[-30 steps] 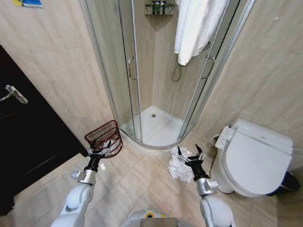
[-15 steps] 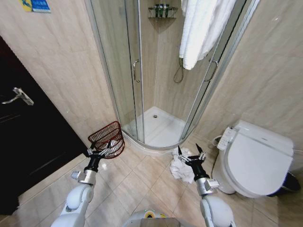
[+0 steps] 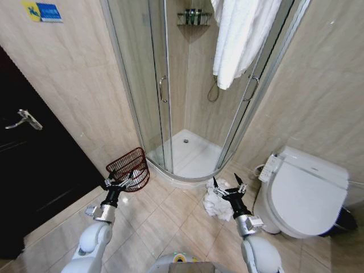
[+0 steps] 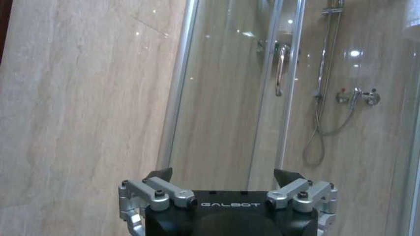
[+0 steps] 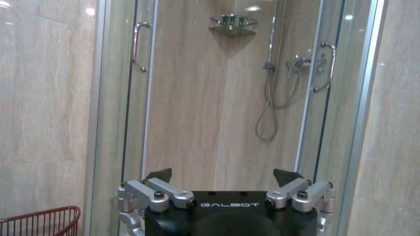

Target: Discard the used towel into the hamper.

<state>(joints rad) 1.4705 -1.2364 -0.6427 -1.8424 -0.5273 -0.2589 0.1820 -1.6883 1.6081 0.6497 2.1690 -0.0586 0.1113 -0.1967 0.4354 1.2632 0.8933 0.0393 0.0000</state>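
Both grippers are well above the tiled floor [image 3: 170, 219], held forward side by side and well apart from each other. Left gripper [image 3: 120, 181] has its fingers spread wide and grasps nothing; below and beyond its fingertips stands the hamper [image 3: 128, 169] — the reddish-brown wire basket, tilted a little, set on the floor against the wall beside the shower enclosure [image 3: 187, 102]. From the head view the gripper overlaps the hamper's near rim, though they do not touch. Right gripper [image 3: 227, 189] is likewise released, fingers apart and empty; the used towel [image 3: 216, 200] lies crumpled in a white heap on the floor well under and beside it, toward the left gripper's side — there is no contact between them. Off to the right gripper's outer side sits the toilet [image 3: 304, 190] with its lid closed. In the right wrist view a corner of the hamper's red rim shows beside that gripper's body. A white bathrobe [image 3: 239, 34] hangs over the shower's glass, high above both grippers
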